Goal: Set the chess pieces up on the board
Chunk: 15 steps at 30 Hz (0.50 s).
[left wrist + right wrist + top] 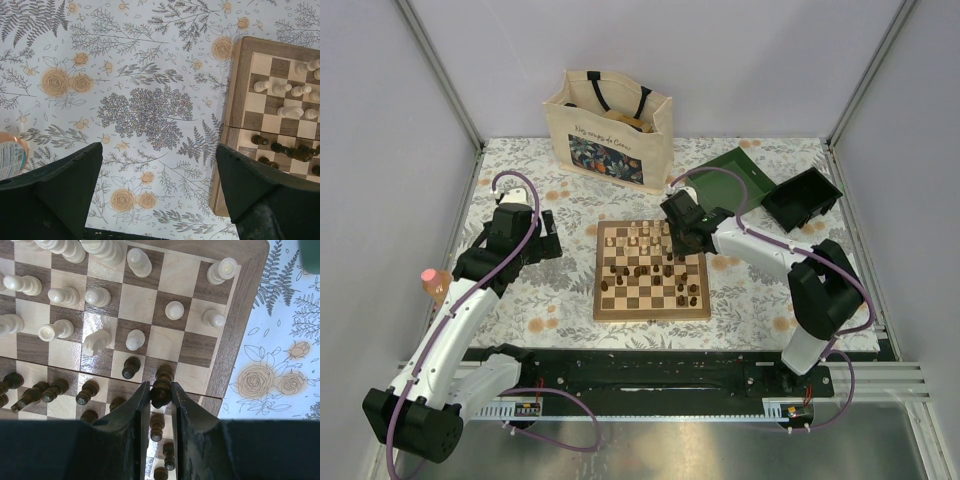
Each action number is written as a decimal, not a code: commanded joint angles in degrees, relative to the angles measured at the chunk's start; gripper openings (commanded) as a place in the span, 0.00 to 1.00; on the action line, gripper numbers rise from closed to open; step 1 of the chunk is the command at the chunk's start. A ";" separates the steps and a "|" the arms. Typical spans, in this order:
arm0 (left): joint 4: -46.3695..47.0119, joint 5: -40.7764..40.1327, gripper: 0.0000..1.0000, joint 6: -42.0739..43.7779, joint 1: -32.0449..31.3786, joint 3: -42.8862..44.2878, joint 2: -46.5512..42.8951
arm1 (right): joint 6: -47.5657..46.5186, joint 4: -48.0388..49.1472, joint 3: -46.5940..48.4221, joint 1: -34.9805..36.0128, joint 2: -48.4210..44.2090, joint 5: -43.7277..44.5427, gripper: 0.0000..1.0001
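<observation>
Jaws on right tight around half-hidden dark piece (161, 387); left jaws wide, empty.

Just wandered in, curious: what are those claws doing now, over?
Left gripper open, beside the board. Right gripper shut on dark piece near board's edge. Other dark pieces crowd close.

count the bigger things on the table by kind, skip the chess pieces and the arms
tote bag: 1
chessboard: 1
green tray: 1
dark box: 1
bottle: 1
total: 5
</observation>
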 commanded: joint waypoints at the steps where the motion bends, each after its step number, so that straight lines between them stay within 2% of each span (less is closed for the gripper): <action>1: 0.96 0.85 0.99 0.56 0.28 0.16 -1.16 | -0.91 -1.66 2.38 -0.39 -5.63 1.49 0.21; 9: 1.05 1.11 0.99 0.56 0.28 0.16 -1.86 | 1.90 -2.28 -0.60 -0.04 -15.91 -1.31 0.19; 15: 0.96 1.02 0.99 0.56 0.28 -0.01 -1.86 | 3.57 -3.51 -1.49 5.40 -18.21 -1.06 0.19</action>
